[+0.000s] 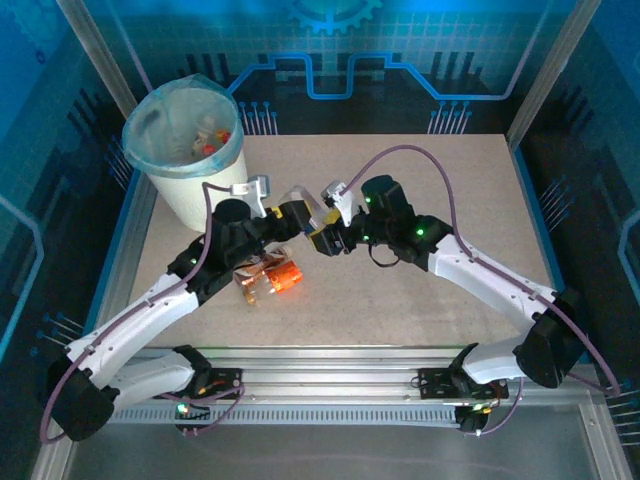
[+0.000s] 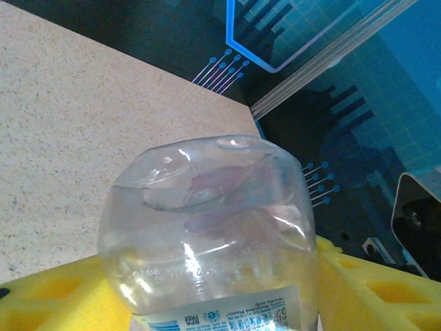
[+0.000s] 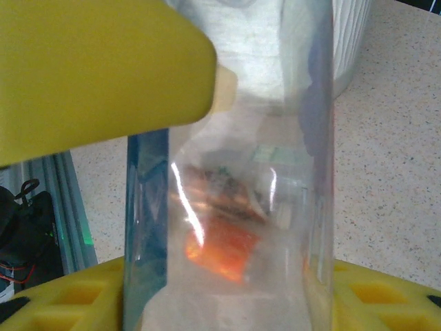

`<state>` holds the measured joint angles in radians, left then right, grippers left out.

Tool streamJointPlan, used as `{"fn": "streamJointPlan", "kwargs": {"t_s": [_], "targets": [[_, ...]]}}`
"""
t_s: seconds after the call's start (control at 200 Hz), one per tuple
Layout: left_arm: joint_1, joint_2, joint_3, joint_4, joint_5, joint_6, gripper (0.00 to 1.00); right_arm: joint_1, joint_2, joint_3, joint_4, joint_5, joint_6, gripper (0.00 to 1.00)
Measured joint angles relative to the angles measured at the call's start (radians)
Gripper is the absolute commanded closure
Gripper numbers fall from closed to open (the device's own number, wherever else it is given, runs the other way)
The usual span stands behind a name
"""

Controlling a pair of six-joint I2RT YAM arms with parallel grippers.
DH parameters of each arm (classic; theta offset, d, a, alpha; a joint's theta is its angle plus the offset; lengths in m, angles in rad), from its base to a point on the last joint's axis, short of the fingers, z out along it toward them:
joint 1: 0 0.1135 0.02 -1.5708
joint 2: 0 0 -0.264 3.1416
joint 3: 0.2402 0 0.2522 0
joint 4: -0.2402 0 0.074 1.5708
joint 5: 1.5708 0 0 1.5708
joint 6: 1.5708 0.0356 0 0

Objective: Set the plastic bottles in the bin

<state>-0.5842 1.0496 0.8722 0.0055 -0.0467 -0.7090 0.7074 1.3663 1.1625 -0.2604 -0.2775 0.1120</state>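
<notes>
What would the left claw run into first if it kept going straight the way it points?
Past the bottle it grips, most likely the right claw facing it; depth is unclear.

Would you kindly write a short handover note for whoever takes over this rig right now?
Left hand: shut on a clear bottle, held above the table.
Right hand: also shut on a clear bottle, apparently the same one, mid-table.
Bin: far left corner, with several bottles inside. That part is done.
Left to do: bin the held bottle, then the orange-label bottle lying on the table by the left arm. Something crushed may lie beside it.
</notes>
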Motion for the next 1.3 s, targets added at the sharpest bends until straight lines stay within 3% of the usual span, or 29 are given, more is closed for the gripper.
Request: {"fn": "streamJointPlan", "kwargs": {"t_s": [0.255, 0.345, 0.36, 0.375, 0.645, 0.91, 1.121, 1.296], "targets": [[0.003, -0.024, -0.006, 0.0, -0.002, 0.001, 0.46, 0.019, -0.006, 0.001, 0.004, 0.017, -0.004, 0.3], [0.012, -0.039, -0.005, -0.001, -0.013, 0.009, 0.47, 0.026, -0.006, 0.009, -0.002, 0.024, 0.0, 0.15], [0.013, -0.042, -0.006, -0.001, -0.014, 0.011, 0.47, 0.027, -0.006, 0.011, -0.004, 0.027, 0.002, 0.03], [0.013, -0.045, -0.005, -0.002, -0.018, 0.013, 0.47, 0.028, -0.006, 0.015, -0.005, 0.027, 0.001, 0.0], [0.09, -0.089, 0.117, -0.117, -0.079, 0.19, 0.47, 0.032, -0.005, 0.102, -0.02, 0.068, 0.02, 0.0], [0.314, -0.068, 0.468, -0.249, -0.207, 0.496, 0.47, 0.032, -0.005, 0.108, -0.026, 0.115, 0.019, 0.0], [0.475, 0.048, 0.608, -0.229, -0.282, 0.736, 0.47, 0.032, -0.002, 0.126, -0.047, 0.132, 0.015, 0.0], [0.626, 0.234, 0.667, -0.217, -0.276, 0.817, 0.45, 0.033, 0.002, 0.145, -0.06, 0.14, 0.008, 0.0]]}}
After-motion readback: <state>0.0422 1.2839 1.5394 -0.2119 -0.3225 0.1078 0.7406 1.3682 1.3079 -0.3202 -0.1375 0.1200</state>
